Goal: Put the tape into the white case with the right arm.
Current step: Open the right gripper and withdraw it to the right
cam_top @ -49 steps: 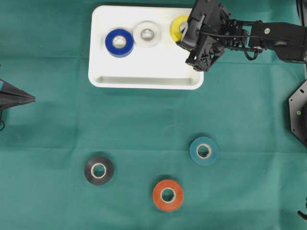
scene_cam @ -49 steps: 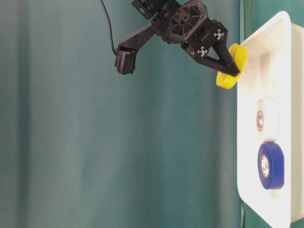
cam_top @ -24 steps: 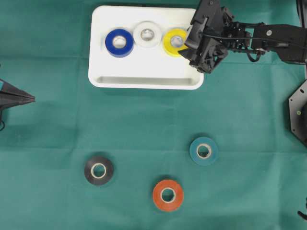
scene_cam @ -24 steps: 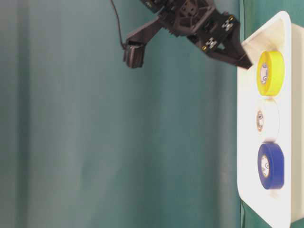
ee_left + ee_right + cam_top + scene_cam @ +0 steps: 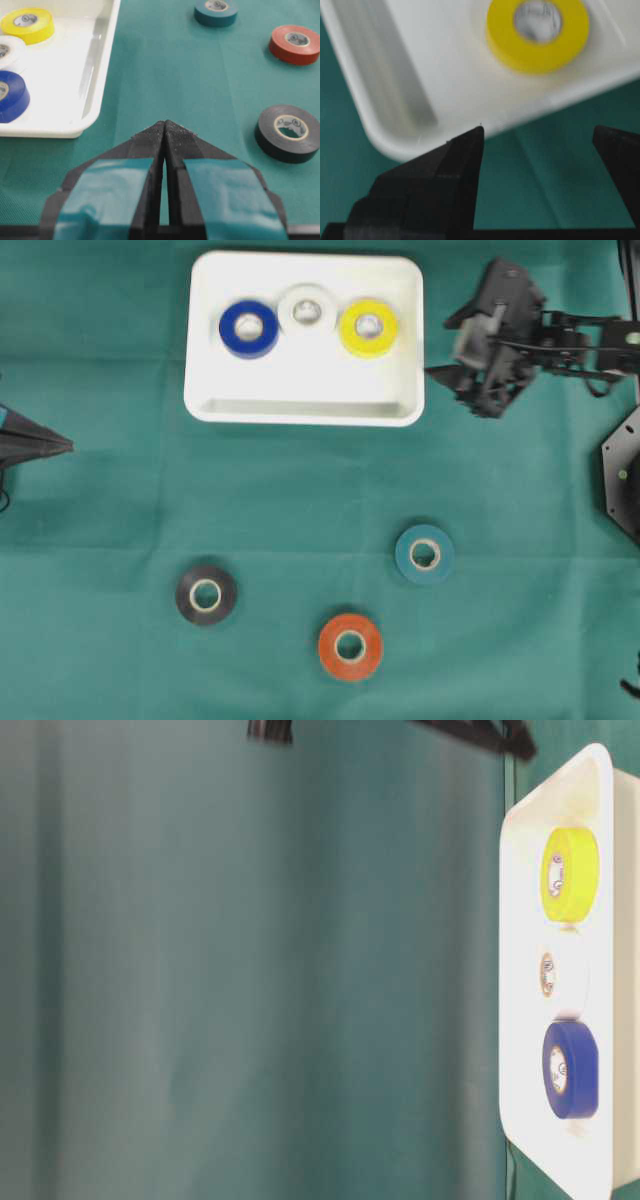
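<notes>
A green cloth [image 5: 300, 490] covers the table, with a matching green backdrop [image 5: 250, 970] behind

Six tape rolls: three in the one white case [image 5: 300, 405], namely blue [image 5: 249, 329], white [image 5: 307, 310] and yellow [image 5: 369, 327]; three on the cloth [image 5: 300, 500], namely teal [image 5: 425, 555], black [image 5: 206, 595] and orange [image 5: 350, 647]. Two grippers: left [image 5: 62, 446], right [image 5: 440, 371] seemingly just outside the case.

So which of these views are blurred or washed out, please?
Right wrist view: yellow tape and white case are soft, gripper fingers near and dark. Table-level view: case overexposed, arm smeared at the top edge. Overhead view: right arm smeared, the rest sharp, evenly lit.
</notes>
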Action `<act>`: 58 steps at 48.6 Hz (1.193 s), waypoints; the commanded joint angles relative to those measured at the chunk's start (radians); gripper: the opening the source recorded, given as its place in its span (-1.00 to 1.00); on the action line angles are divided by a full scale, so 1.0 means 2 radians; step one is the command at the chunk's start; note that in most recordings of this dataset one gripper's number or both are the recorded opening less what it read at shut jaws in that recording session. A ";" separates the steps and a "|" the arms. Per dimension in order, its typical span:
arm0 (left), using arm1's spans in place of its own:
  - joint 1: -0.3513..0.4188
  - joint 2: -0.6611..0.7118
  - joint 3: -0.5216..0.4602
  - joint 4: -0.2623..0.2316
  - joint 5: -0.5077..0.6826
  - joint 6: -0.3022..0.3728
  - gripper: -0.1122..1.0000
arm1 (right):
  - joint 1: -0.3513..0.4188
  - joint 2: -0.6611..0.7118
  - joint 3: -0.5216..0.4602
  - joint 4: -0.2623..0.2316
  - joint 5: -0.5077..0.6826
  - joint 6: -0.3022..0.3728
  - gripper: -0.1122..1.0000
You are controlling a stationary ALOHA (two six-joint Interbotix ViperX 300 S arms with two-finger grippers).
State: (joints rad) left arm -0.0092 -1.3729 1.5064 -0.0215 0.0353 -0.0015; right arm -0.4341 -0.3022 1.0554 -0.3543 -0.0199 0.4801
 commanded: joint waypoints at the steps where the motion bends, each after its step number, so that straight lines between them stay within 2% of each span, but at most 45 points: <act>1: 0.001 0.005 -0.005 0.000 -0.002 0.000 -0.79 | 0.000 -0.037 0.028 0.001 -0.021 0.001 0.43; 7: 0.001 0.005 -0.005 0.000 -0.002 0.000 -0.79 | 0.001 -0.080 0.071 0.001 -0.054 0.001 0.43; 14: 0.001 0.005 -0.005 0.000 -0.002 0.000 -0.79 | 0.002 -0.122 0.103 0.001 -0.067 0.000 0.43; 31: 0.001 0.005 -0.005 0.000 -0.003 0.000 -0.79 | 0.015 -0.175 0.133 0.001 -0.058 0.001 0.43; 42: 0.001 0.005 -0.005 0.000 -0.003 0.000 -0.79 | 0.061 -0.176 0.135 0.000 -0.058 0.001 0.43; 58: 0.001 0.005 -0.006 0.000 -0.003 -0.001 -0.79 | 0.164 -0.176 0.146 0.001 -0.058 0.002 0.43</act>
State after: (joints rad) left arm -0.0092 -1.3729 1.5064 -0.0215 0.0353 -0.0015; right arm -0.1396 -0.6519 1.3530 -0.3543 -0.1335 0.4801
